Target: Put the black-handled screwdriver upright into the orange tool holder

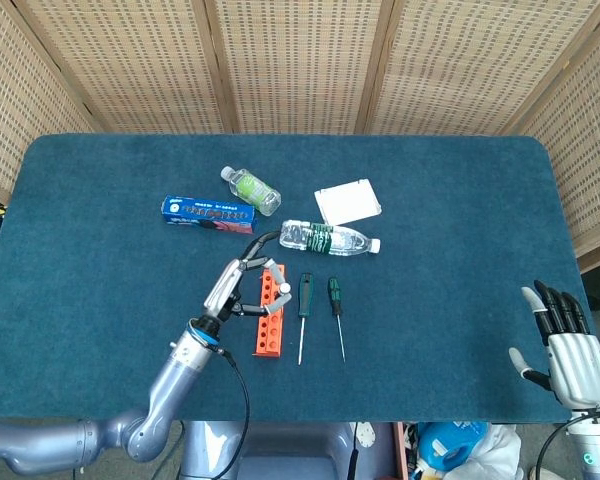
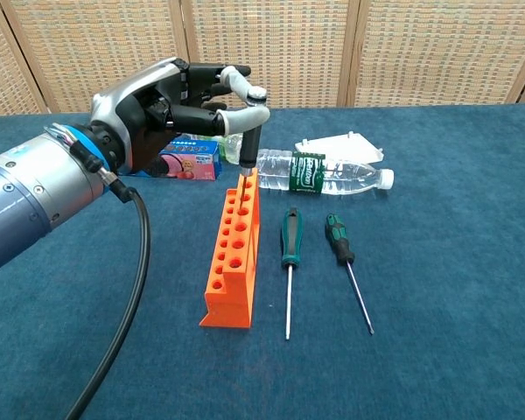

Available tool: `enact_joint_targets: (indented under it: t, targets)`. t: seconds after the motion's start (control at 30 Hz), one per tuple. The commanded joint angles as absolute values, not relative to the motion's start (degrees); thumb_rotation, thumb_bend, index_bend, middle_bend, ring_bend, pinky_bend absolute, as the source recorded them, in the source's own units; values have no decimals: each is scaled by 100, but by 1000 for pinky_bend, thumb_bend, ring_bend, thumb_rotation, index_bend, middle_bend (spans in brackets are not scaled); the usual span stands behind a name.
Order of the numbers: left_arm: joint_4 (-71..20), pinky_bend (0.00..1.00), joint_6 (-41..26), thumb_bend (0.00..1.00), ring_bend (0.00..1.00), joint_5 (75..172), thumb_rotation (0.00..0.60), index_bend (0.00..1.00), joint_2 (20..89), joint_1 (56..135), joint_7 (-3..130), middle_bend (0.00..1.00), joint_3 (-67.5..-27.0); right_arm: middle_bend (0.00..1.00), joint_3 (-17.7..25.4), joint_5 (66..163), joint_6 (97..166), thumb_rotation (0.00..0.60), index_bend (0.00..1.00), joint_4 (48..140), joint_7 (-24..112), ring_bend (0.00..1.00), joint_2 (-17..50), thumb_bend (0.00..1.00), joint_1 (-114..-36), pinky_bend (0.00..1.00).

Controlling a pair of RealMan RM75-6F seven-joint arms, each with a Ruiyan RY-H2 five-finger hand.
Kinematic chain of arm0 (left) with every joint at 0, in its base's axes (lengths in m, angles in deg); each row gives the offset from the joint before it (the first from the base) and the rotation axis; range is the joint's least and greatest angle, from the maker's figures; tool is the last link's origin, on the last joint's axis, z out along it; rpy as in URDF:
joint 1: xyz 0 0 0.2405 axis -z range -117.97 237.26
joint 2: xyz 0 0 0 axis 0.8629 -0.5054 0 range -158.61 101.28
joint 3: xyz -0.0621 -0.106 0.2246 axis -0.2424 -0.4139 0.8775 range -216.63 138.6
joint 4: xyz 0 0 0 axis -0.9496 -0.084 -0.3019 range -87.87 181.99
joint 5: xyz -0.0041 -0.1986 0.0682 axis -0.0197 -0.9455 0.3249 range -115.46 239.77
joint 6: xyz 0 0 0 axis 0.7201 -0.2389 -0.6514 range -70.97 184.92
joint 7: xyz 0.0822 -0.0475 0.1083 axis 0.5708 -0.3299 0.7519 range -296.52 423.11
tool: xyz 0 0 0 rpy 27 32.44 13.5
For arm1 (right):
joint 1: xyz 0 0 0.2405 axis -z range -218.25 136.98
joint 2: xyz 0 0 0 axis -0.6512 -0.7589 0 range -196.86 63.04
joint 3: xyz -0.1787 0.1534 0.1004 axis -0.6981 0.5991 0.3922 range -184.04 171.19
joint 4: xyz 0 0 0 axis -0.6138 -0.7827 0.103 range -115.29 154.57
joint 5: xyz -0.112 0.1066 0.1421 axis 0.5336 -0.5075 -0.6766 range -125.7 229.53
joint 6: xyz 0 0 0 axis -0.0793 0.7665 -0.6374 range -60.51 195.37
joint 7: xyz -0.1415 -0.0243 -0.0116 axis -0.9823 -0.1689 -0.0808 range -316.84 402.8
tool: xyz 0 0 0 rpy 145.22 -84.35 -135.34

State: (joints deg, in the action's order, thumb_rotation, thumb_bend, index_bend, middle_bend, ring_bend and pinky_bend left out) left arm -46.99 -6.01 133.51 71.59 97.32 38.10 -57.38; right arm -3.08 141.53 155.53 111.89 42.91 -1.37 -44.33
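Note:
The orange tool holder (image 2: 234, 254) (image 1: 269, 319) lies lengthwise near the table's front, its rows of holes facing up. My left hand (image 2: 168, 107) (image 1: 237, 284) pinches the black-handled screwdriver (image 2: 248, 142) (image 1: 281, 291) upright over the holder's far end. The handle's lower end sits well above the holder, and the shaft goes down into one of its holes. My right hand (image 1: 561, 338) hangs off the table's front right corner, fingers spread and holding nothing.
Two green-handled screwdrivers (image 2: 290, 243) (image 2: 339, 242) lie right of the holder. Behind it are a large water bottle (image 2: 320, 172), a blue box (image 2: 189, 162), a small green-labelled bottle (image 1: 250, 189) and a white card (image 1: 348, 201).

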Motion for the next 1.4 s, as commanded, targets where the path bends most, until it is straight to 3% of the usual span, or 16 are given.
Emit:
enact_joint_targets:
  t: [0.03, 1.4]
  targets:
    - [-4619, 0, -572, 366, 0, 13373, 600, 640, 7185, 9729, 3795, 98, -5692, 0, -306, 14149, 15552, 600, 0, 11190, 4290, 0, -136, 282, -4432, 0]
    - [-3880, 0, -427, 367, 0, 13560, 600, 643, 7464, 9669, 3481, 100, -5480, 0, -308, 14144, 15537, 600, 0, 11184, 4291, 0, -131, 283, -4438, 0]
